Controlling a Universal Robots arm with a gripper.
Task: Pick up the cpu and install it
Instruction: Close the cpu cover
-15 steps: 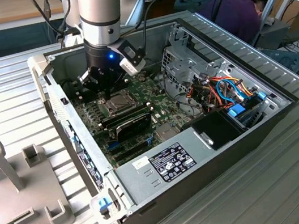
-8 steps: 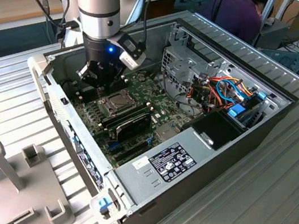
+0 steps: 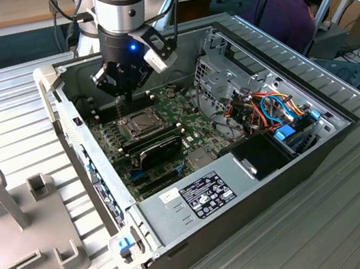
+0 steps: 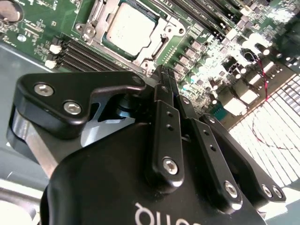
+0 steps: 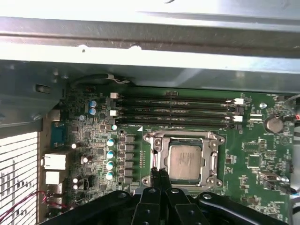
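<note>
With its fingers pressed together and empty, the gripper hovers beside the socket frame where the cpu already sits, a light, stiff, likely fragile chip best held by its edges.

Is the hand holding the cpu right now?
No, in the first wrist view the cpu sits in its socket while the hand is shut and empty beside it.
</note>
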